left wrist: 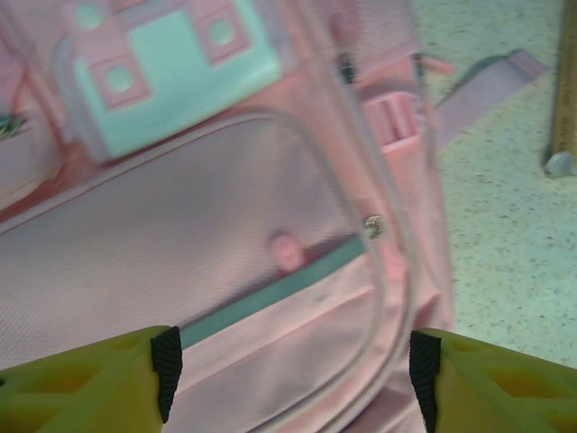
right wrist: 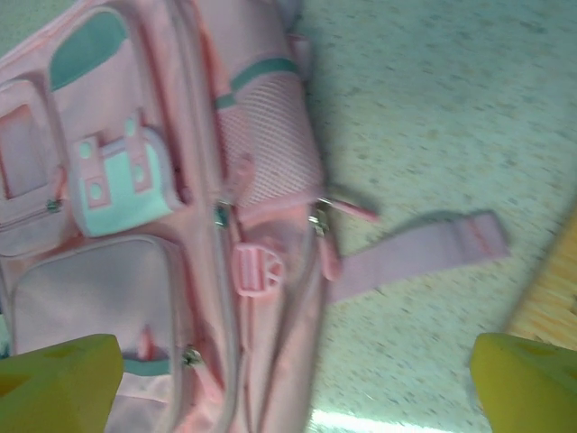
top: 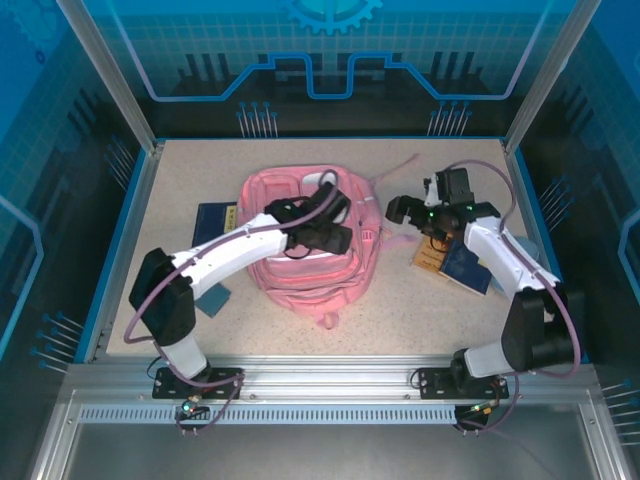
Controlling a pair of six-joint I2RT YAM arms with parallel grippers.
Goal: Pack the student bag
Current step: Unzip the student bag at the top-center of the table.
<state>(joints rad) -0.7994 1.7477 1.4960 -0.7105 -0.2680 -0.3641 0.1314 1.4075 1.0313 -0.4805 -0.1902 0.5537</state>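
Observation:
The student bag is a big pink backpack lying flat in the middle of the table. My left gripper hovers over its upper right part, open. In the left wrist view the wide-apart yellow fingers frame a zipped front pocket of the bag, with nothing between them. My right gripper hangs just right of the bag, open too. The right wrist view looks down on the bag's side, its mesh pocket and a loose pink strap; that gripper holds nothing.
One dark blue book lies left of the bag, partly under the left arm. More books lie at the right under the right arm, their brown edge showing. A small blue-grey object sits near the left arm's base.

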